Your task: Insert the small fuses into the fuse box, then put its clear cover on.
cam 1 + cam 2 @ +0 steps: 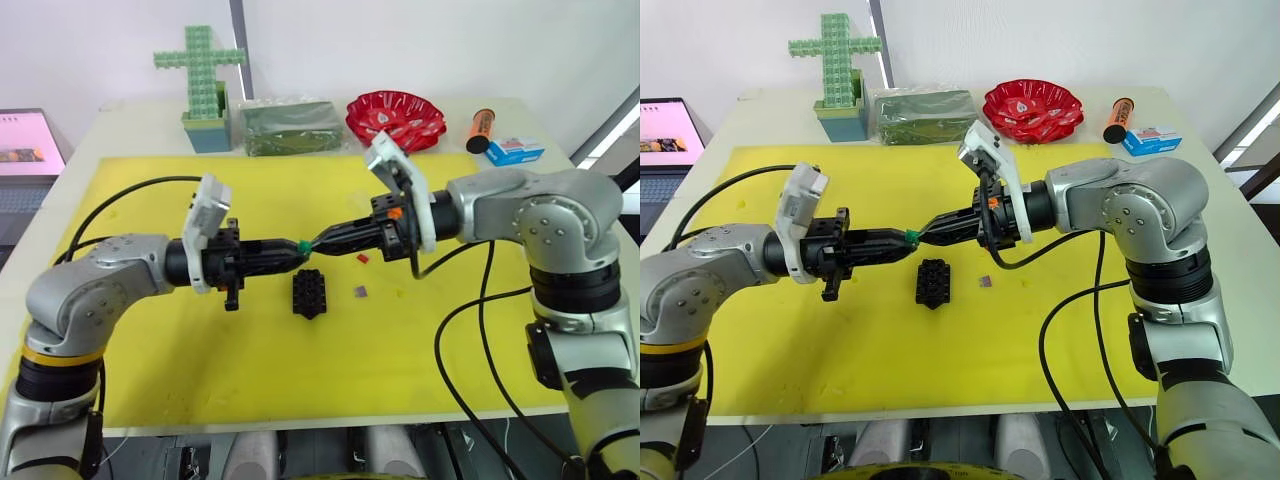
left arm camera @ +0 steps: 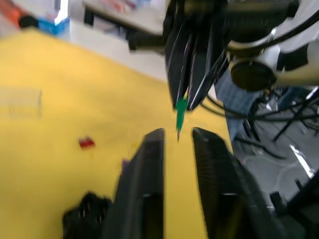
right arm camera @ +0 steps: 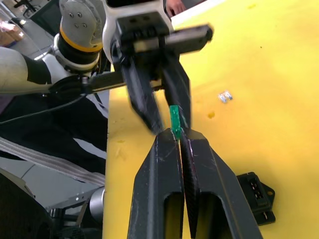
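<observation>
Right hand (image 3: 178, 135) pinches green fuse (image 3: 174, 118); its lower half hidden.

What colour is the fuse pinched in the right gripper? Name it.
Green; the fuse shows best in the right wrist view.

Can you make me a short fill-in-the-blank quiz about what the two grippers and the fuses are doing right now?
1. The right gripper pinches the ____ fuse.
2. The left gripper has its fingers ____ around that fuse's free end.
3. The red fuse lies on the ____ mat.
4. The fuse box sits on the mat below the two ____.

Missing words: green; open; yellow; grippers
</observation>
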Robot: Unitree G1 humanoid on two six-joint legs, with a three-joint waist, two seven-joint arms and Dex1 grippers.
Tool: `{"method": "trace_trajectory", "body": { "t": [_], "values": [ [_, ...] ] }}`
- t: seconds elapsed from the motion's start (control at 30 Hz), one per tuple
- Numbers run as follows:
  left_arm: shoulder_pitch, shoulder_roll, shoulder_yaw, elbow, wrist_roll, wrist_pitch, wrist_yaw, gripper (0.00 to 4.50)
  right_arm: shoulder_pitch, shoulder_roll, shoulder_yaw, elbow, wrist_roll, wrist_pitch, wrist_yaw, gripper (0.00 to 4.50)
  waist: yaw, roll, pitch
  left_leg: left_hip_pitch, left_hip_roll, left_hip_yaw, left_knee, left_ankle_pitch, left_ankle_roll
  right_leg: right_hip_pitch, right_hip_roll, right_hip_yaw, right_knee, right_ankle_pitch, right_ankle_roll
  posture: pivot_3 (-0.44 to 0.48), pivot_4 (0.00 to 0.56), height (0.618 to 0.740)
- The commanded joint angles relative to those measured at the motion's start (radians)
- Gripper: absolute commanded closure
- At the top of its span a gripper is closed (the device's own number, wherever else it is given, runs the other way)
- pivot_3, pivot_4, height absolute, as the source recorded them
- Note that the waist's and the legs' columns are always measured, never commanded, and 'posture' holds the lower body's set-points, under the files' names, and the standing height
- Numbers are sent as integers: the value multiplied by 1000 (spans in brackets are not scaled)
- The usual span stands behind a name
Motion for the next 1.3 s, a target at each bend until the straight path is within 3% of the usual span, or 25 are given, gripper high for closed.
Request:
{"method": "trace_trajectory", "body": {
  "t": [0.03,0.23,0.33,0.43,0.87,1.3],
  "values": [
    [-27,21,-4,-6,17,10,2,2127,1,-24,31,-51,-49,-76,23,4500,-2,0,0,0,0,0,0,0,0,0,0,0,0,0,0,0,150,740],
    [65,210,-116,-22,219,-146,-193,26,43,-89,197,-110,-220,-271,106,4500,-5,1,0,0,0,1,-1,0,0,-1,0,0,0,-1,1,0,150,740],
    [110,249,-190,22,363,-267,-234,8,47,-82,254,-108,-271,-308,123,4500,-3,1,0,0,0,1,0,0,0,-1,0,0,1,-1,1,0,150,740],
    [123,230,-232,72,449,-353,-247,8,47,-77,299,-101,-312,-317,131,4500,1,1,0,0,0,1,0,0,0,-1,0,0,1,-1,0,0,150,740],
    [80,86,-257,175,580,-471,-239,8,79,-51,370,-74,-431,-336,133,4500,2,0,0,-1,0,1,1,0,0,-1,0,0,1,-1,1,0,150,740],
    [101,60,-253,172,624,-490,-234,8,103,-39,369,-53,-484,-349,157,4500,0,0,0,-1,0,1,1,0,0,-1,0,0,2,0,1,0,150,740]
  ]
}}
